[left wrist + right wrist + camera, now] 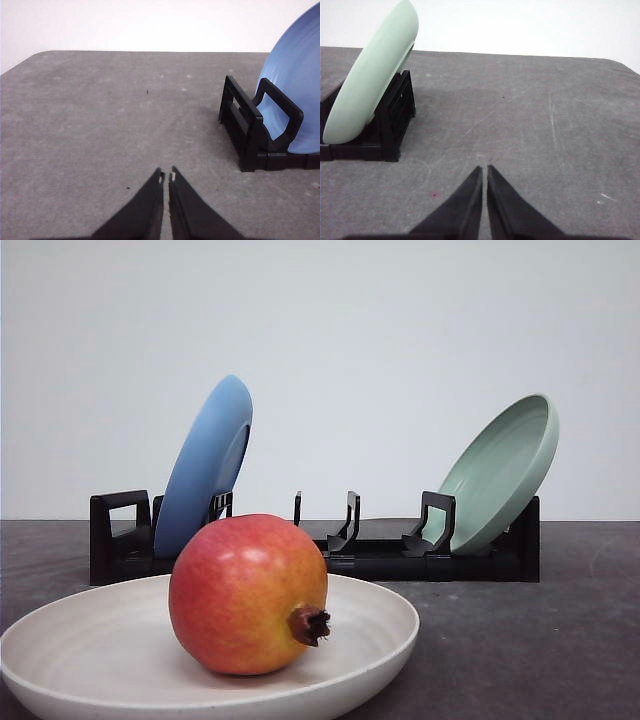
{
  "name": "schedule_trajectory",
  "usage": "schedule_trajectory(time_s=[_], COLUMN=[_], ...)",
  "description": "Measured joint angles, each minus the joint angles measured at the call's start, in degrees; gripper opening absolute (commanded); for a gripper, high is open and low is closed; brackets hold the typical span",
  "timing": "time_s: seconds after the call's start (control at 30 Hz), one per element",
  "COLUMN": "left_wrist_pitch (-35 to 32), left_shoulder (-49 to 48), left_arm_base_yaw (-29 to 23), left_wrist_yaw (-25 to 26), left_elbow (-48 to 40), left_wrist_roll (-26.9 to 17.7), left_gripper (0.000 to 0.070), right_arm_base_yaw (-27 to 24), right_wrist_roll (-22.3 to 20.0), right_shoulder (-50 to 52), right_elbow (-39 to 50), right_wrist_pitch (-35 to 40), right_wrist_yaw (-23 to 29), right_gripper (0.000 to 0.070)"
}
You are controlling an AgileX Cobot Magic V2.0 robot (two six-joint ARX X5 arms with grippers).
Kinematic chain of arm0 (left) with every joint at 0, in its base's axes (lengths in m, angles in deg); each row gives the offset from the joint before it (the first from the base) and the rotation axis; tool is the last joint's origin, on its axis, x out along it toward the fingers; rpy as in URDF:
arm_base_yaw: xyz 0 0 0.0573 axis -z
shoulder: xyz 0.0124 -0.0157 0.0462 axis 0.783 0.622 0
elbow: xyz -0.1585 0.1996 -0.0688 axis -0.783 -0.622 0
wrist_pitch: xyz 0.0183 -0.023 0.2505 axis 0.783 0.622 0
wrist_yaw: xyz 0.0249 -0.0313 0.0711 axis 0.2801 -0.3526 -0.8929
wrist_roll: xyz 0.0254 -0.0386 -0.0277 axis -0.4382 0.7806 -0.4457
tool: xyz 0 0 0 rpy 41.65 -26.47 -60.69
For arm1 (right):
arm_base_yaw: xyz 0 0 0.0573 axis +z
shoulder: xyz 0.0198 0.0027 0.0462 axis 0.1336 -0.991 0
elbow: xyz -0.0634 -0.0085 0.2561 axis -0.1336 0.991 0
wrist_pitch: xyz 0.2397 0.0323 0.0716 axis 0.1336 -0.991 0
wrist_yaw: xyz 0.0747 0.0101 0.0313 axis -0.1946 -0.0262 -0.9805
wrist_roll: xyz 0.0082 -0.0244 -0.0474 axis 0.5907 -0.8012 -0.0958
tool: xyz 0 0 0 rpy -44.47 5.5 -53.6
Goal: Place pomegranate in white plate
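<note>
The pomegranate [247, 594] sat inside the white plate [85, 645], both end effectors, left [166, 176] and right [484, 170], were closed and empty, so we judged that keeping them clear was best.

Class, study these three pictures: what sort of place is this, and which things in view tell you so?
Probably a robot test bench rather than a real kitchen. A bare grey table stands before a blank white wall, and it holds a staged set: a black dish rack and a pomegranate lying in a white plate.
</note>
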Motion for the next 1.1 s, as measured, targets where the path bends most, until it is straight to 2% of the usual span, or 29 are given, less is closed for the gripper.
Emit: schedule_trajectory(time_s=[1.1], left_wrist_pitch=[0.01], left_shoulder=[0.0], left_arm_base_yaw=[0.0], left_wrist_yaw=[0.0], left_elbow=[0.0], left_wrist_roll=[0.0], left_gripper=[0.0], right_arm_base_yaw=[0.0], right_wrist_roll=[0.0], right_shoulder=[0.0], right_elbow=[0.0], right_wrist_pitch=[0.0], right_wrist_yaw=[0.01], right_gripper=[0.001])
